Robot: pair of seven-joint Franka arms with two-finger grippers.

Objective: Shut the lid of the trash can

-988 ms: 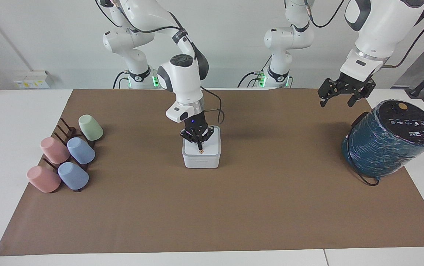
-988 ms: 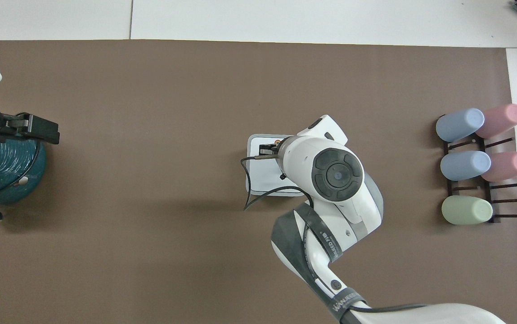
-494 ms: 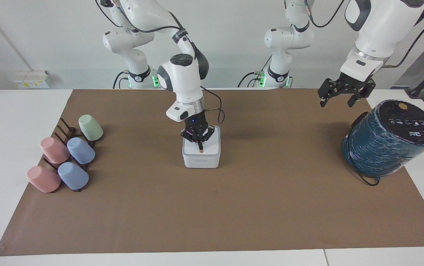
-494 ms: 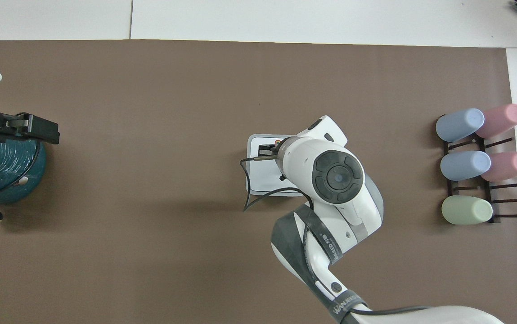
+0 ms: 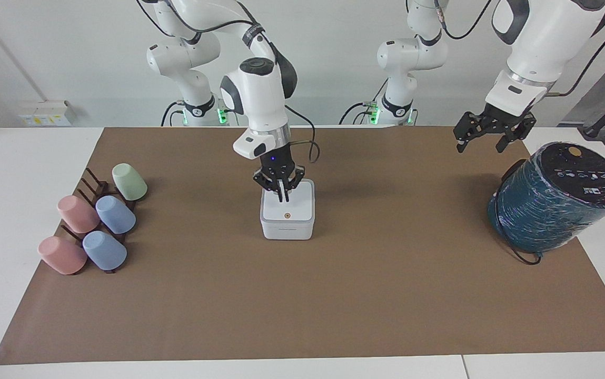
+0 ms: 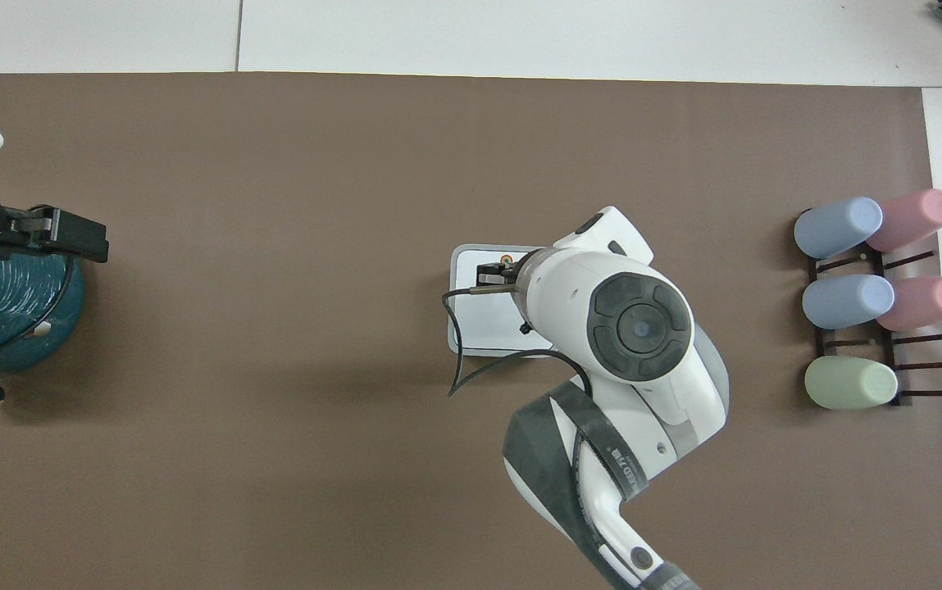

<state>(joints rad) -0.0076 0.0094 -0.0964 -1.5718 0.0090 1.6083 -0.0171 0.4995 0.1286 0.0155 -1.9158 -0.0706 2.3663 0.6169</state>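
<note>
The small white trash can [image 5: 286, 228] stands mid-mat, and its lid [image 5: 296, 211] lies flat on top with the orange-brown dot facing up. My right gripper [image 5: 283, 200] hangs just above the lid, clear of it, pointing down with its fingertips a narrow gap apart and nothing between them. In the overhead view the right arm's wrist covers much of the trash can [image 6: 471, 332]. My left gripper [image 5: 484, 141] waits open in the air over the mat at the left arm's end, holding nothing.
A big dark teal wrapped cylinder [image 5: 552, 202] with a black top lies tilted at the left arm's end of the mat, below the left gripper. A dark rack with several pastel cups [image 5: 97, 223] sits at the right arm's end.
The right gripper has risen off the lid, where its joined tips pressed by the dot, and its fingertips have parted slightly. The left arm has not moved.
</note>
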